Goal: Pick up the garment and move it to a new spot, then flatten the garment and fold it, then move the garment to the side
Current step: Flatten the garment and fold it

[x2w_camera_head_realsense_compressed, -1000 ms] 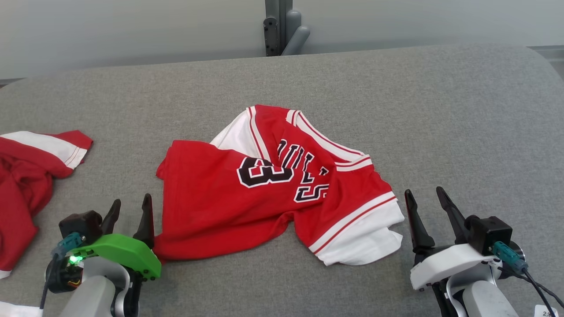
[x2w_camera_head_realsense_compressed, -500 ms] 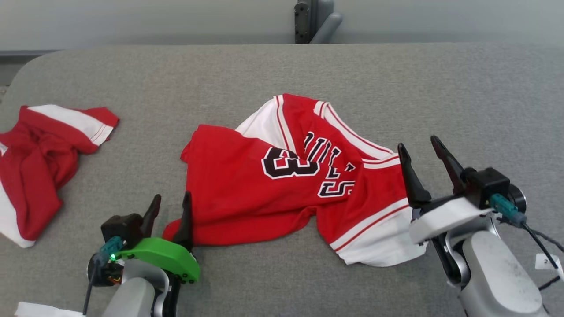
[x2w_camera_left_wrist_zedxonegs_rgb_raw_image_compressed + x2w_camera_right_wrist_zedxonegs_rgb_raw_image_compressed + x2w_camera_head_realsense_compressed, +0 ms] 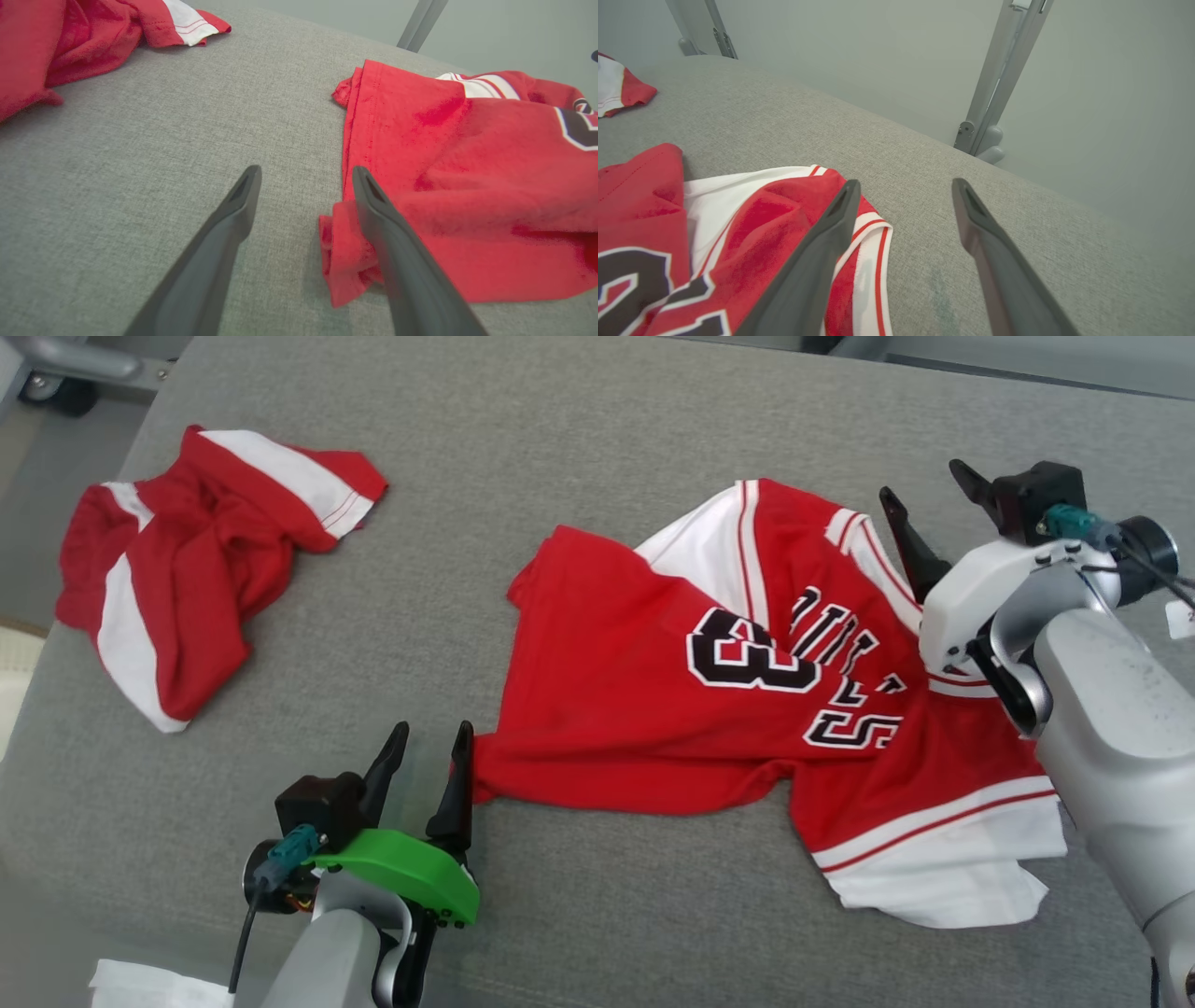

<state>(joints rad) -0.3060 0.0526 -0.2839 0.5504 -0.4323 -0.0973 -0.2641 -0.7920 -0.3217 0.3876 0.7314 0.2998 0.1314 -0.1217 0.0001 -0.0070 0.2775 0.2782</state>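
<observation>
The garment [image 3: 653,691] is a red jersey with white trim and black lettering, lying crumpled in the middle of the grey table [image 3: 560,420]. My left gripper [image 3: 429,751] stands open at the jersey's near left corner [image 3: 345,261], its right finger over that corner's edge. My right gripper [image 3: 929,485] is open above the jersey's far right edge, beside the white-striped neckline [image 3: 873,242]. Nothing is between either pair of fingers.
A second red and white garment [image 3: 196,560] lies bunched at the table's far left, also seen in the left wrist view [image 3: 70,42]. Metal posts [image 3: 999,79] stand behind the table against a pale wall. A white paper [image 3: 154,985] lies at the near left edge.
The head camera has swung, shifting the whole picture rightward and up. My right gripper has gone forward from the jersey's near right hem to its far right edge. Both grippers stayed open.
</observation>
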